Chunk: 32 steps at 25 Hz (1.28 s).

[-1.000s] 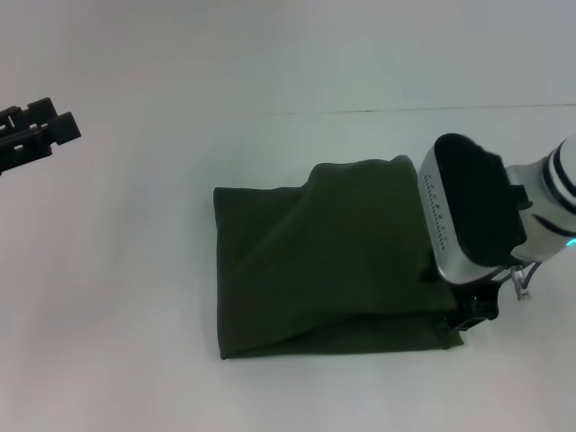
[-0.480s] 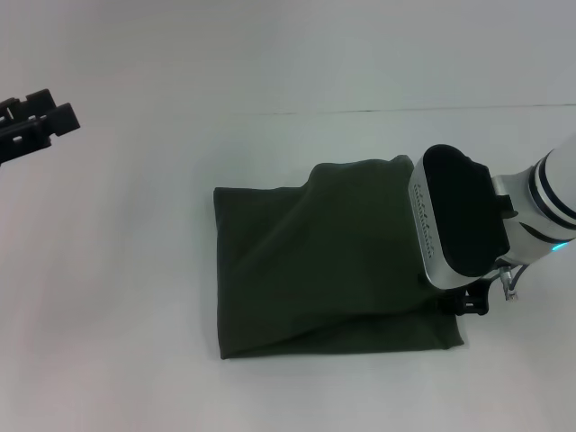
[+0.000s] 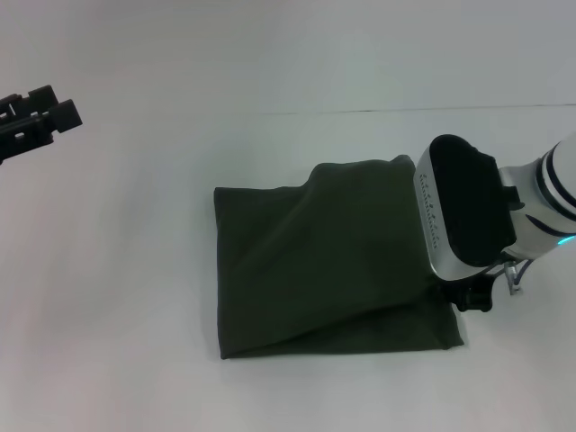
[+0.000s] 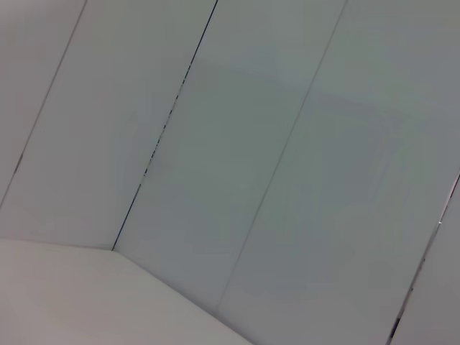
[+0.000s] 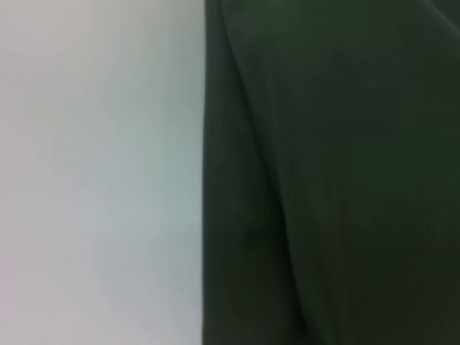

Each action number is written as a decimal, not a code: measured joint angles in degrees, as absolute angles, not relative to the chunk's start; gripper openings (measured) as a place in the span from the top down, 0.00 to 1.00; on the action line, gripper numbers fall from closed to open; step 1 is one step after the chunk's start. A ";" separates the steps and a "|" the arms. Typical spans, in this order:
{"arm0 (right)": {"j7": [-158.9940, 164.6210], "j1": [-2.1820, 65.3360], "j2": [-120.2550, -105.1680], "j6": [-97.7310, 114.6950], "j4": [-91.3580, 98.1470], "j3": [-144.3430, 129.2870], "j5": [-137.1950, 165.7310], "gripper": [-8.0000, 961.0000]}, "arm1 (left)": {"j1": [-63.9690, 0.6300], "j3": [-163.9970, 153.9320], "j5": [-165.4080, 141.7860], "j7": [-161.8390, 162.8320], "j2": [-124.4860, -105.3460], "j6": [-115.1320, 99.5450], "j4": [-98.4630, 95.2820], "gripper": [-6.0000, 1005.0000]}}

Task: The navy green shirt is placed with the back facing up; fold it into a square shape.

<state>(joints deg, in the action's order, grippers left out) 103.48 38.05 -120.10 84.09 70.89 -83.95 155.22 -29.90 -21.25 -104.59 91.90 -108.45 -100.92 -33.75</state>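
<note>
The navy green shirt (image 3: 324,261) lies folded into a rough rectangle on the white table (image 3: 117,297), plain side up, with a slanting crease and a bulge at its far right corner. My right gripper (image 3: 472,295) sits at the shirt's right edge near the front corner, mostly hidden under the white wrist housing (image 3: 463,220). The right wrist view shows the shirt (image 5: 330,172) from close up, its straight edge against bare table (image 5: 100,172). My left gripper (image 3: 36,119) hangs at the far left, well away from the shirt.
The table's far edge (image 3: 360,112) runs behind the shirt, with a pale wall beyond. The left wrist view holds only wall panels (image 4: 237,158) and a pale flat surface below them.
The right wrist has shifted slightly, and its gripper tip now sits a little higher at the shirt's right edge. The shirt and the left arm have barely moved.
</note>
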 joint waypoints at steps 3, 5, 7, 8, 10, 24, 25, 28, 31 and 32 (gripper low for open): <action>103.09 38.70 -119.97 87.34 72.09 -81.55 155.21 0.95 | -29.90 -21.21 -104.59 91.91 -108.45 -101.05 -33.75 0.12; 102.95 39.21 -119.85 90.85 73.99 -79.20 155.19 0.98 | -29.90 -21.18 -104.59 91.92 -108.42 -101.08 -33.75 0.12; 102.88 39.98 -119.75 95.00 75.70 -76.84 155.33 0.96 | -29.89 -20.94 -104.57 91.93 -108.39 -101.15 -33.79 0.12; 102.87 40.43 -119.69 96.79 76.32 -75.82 155.43 0.96 | -29.89 -20.81 -104.56 91.93 -108.38 -101.20 -33.81 0.12; 102.85 41.56 -119.61 101.25 76.53 -73.97 156.04 0.94 | -29.88 -20.54 -104.55 91.93 -108.37 -101.30 -33.83 0.12; 106.25 46.95 -119.26 110.93 69.73 -65.39 153.52 0.85 | -29.94 -20.48 -104.49 92.01 -108.37 -101.60 -33.74 0.12; 106.19 47.63 -119.20 112.14 69.72 -63.97 153.70 0.84 | -29.98 -20.48 -104.49 92.06 -108.37 -101.66 -33.75 0.12; 106.09 48.35 -118.98 113.19 69.89 -61.87 154.02 0.80 | -30.10 -20.48 -104.49 92.11 -108.37 -101.85 -33.74 0.12; 105.98 49.14 -118.67 112.34 70.04 -57.07 152.52 0.73 | -30.13 -20.48 -104.49 92.11 -108.37 -102.44 -33.75 0.12; 105.94 49.57 -118.53 111.74 69.88 -54.41 151.51 0.70 | -30.16 -20.48 -104.50 92.11 -108.38 -102.68 -33.75 0.12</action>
